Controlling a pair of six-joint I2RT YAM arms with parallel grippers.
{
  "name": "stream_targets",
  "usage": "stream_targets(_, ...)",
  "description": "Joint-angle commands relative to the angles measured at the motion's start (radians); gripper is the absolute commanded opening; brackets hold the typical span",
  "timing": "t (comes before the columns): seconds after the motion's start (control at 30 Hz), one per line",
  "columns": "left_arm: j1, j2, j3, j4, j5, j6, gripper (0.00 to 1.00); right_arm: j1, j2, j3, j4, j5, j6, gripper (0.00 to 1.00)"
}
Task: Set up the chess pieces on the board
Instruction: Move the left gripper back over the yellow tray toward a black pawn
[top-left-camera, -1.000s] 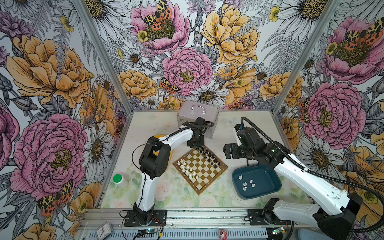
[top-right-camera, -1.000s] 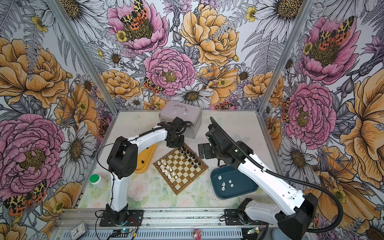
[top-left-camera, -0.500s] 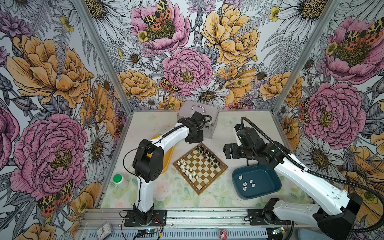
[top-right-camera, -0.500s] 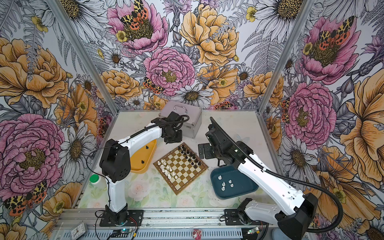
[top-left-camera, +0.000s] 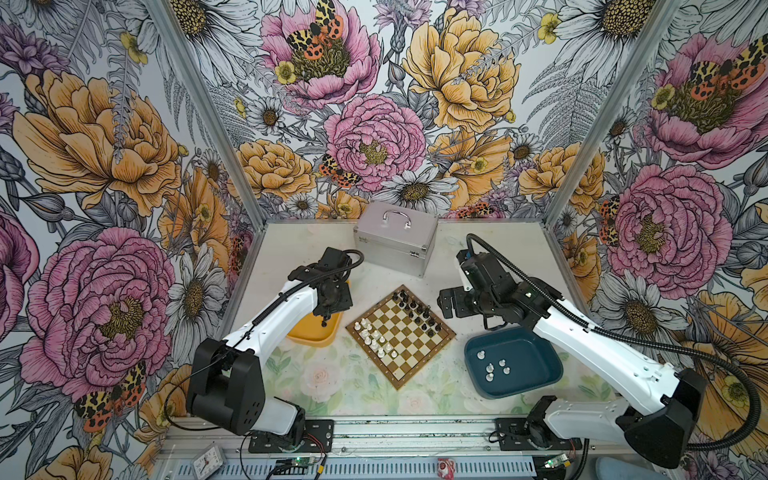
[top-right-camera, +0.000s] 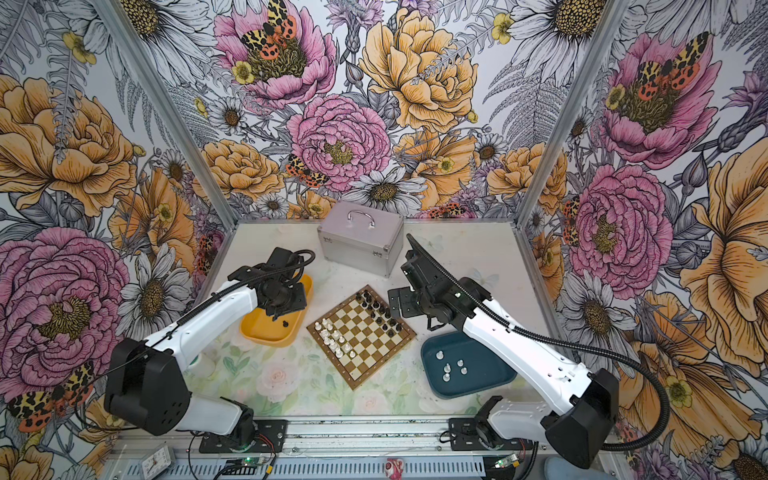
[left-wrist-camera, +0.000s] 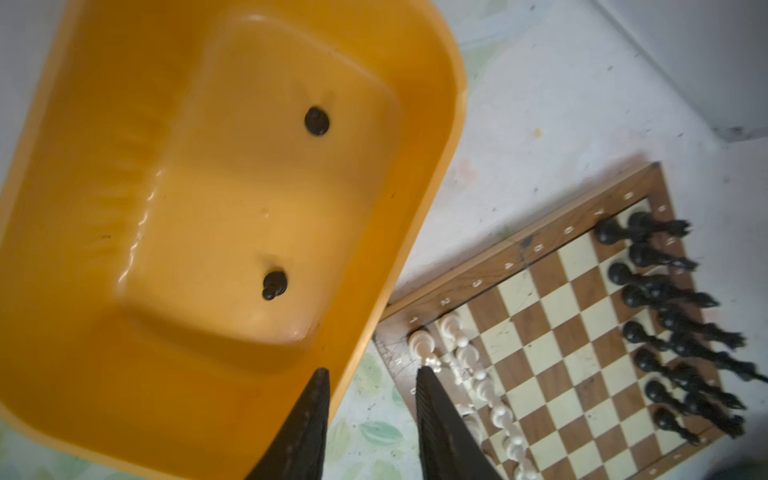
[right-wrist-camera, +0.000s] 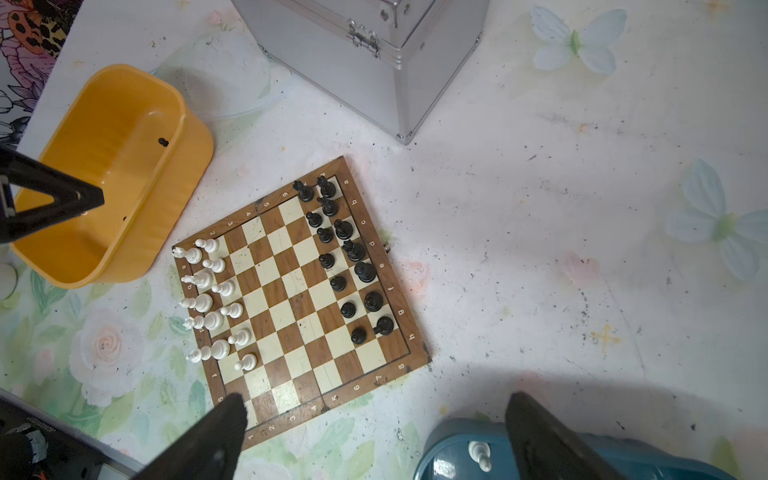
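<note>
My left tool (left-wrist-camera: 371, 374), part-open and empty, had swung from board (top-left-camera: 401, 332) to yellow tray (left-wrist-camera: 453, 83) rim. I kept the right tool (right-wrist-camera: 376, 399) wide over open counter (right-wrist-camera: 540, 208).

The small chessboard (top-left-camera: 406, 337), with brown and cream squares inside a brown wooden rim, lies flat on the tabletop (right-wrist-camera: 540, 208), turned corner-on in both top views. Black pieces (top-left-camera: 417, 311) stand upright in two rows along one edge. White pieces (top-left-camera: 374, 335) stand in two partly filled rows along the opposite edge. Two stray black pieces (left-wrist-camera: 316, 121) sit apart in the yellow tray (left-wrist-camera: 83, 208). Five loose white pieces (top-left-camera: 490, 368) lie in the teal tray (top-left-camera: 540, 353).
</note>
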Motion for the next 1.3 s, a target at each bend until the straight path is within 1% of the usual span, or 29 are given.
stream_targets(0.0, 0.002, -0.054, -0.086, 0.004, -0.044, -0.047, 0.37, 0.010, 0.030, 0.058, 0.035, -0.035, -0.033, 1.00)
stream_targets(0.17, 0.025, -0.085, -0.158, 0.020, -0.065, -0.071, 0.37, 0.010, 0.053, 0.073, 0.041, -0.056, -0.047, 0.99)
stream_targets(0.3, 0.070, -0.060, -0.177, 0.054, -0.050, -0.054, 0.37, 0.010, 0.056, 0.074, 0.043, -0.059, -0.049, 0.99)
stream_targets(0.53, 0.109, 0.003, -0.130, 0.068, -0.033, -0.002, 0.35, 0.010, 0.036, 0.068, 0.042, -0.041, -0.034, 0.99)
stream_targets(0.77, 0.121, 0.001, -0.076, 0.067, 0.016, 0.031, 0.35, 0.010, 0.032, 0.068, 0.042, -0.030, -0.020, 1.00)
stream_targets(0.93, 0.135, 0.007, -0.028, 0.062, 0.033, 0.049, 0.35, 0.010, 0.064, 0.096, 0.042, -0.030, -0.034, 0.99)
stream_targets(1.07, 0.147, 0.000, -0.004, 0.058, 0.025, 0.050, 0.35, 0.010, 0.099, 0.128, 0.043, -0.031, -0.047, 1.00)
stream_targets(1.27, 0.197, 0.033, 0.001, 0.063, -0.007, 0.064, 0.35, 0.010, 0.150, 0.170, 0.043, -0.039, -0.070, 0.99)
